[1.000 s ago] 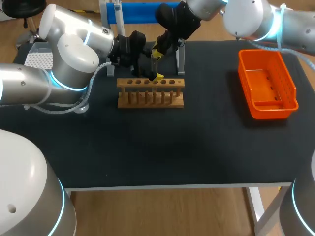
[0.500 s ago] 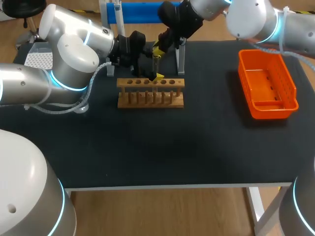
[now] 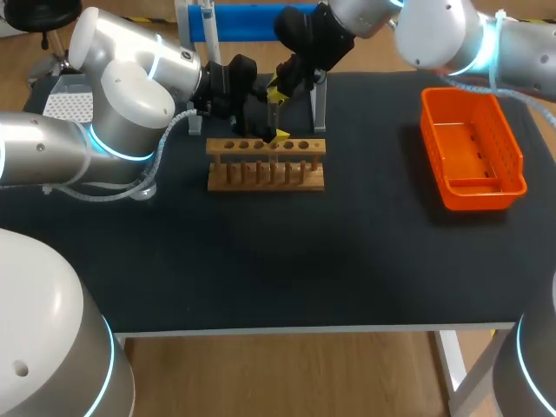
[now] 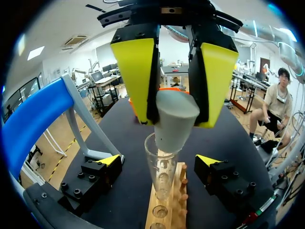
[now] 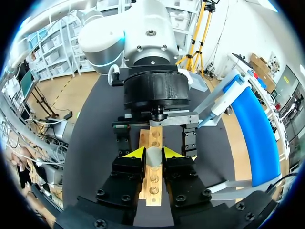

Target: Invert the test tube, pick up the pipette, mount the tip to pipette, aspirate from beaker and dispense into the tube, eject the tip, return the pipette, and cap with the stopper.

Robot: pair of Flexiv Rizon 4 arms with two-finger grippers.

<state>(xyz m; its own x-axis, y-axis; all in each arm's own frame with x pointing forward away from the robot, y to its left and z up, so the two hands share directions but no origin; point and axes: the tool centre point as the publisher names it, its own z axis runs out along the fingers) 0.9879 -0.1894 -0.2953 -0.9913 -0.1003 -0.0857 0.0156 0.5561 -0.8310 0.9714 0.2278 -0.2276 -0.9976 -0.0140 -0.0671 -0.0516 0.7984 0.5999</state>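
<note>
Stopper [image 4: 175, 119] at test tube [image 4: 162, 174] mouth, not seated.
Your right jaws clamp it directly above the upright test tube in the rack [image 4: 178, 210]; press down along the tube's axis. Your left jaws stand wide open flanking the tube, not touching.

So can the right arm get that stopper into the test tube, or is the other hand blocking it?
Likely yes. The right hand holds the stopper at the open mouth of the test tube; the left hand stands open either side of it, so the way down looks free.
</note>
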